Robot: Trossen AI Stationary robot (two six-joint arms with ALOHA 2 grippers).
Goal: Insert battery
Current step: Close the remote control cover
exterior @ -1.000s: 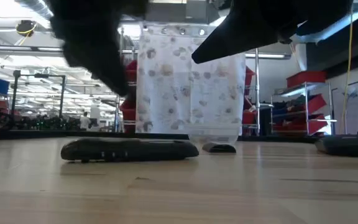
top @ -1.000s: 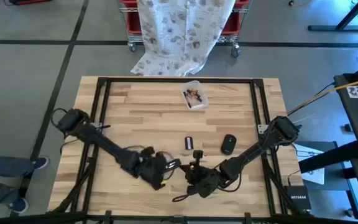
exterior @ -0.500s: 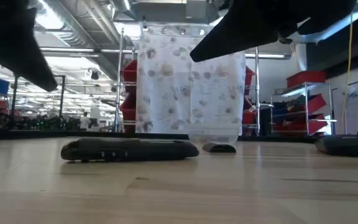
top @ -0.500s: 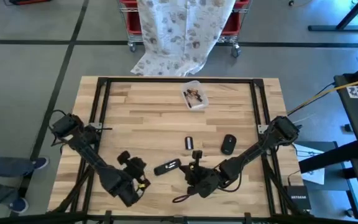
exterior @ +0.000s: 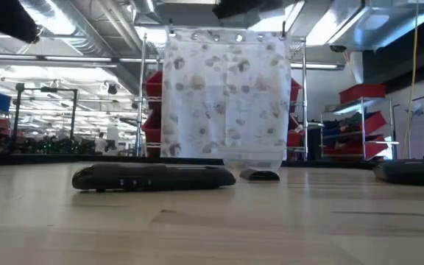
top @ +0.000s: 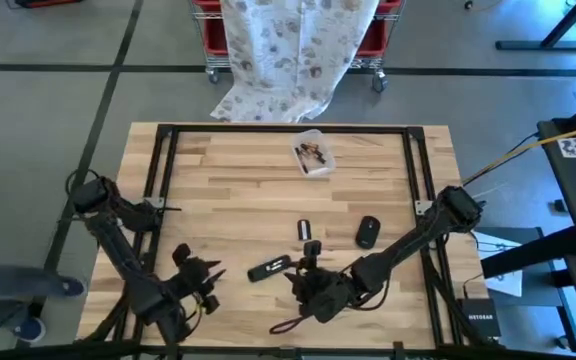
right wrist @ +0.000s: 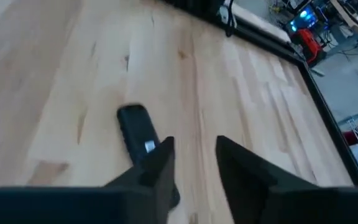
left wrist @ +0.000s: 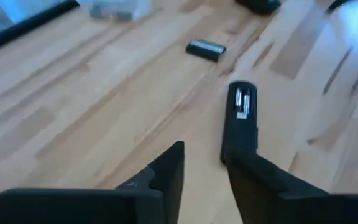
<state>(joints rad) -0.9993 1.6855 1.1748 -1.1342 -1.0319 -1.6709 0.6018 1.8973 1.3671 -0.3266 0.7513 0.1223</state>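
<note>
The wooden table [top: 238,190] carries a remote [top: 268,268] lying flat near its front edge, battery bay open in the left wrist view, long axis slanting slightly toward the far right. The small battery cover [top: 304,230] lies apart, farther back. The right gripper [top: 306,280] hovers just beside the remote's right end, fingers narrowly parted and empty, clearly nearer than the left gripper [top: 208,280], which hangs off to the left, also slightly open and empty

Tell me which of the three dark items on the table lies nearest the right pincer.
The long black remote, just left of the right pincer. The small battery cover and the rounded mouse both lie farther up the table.
</note>
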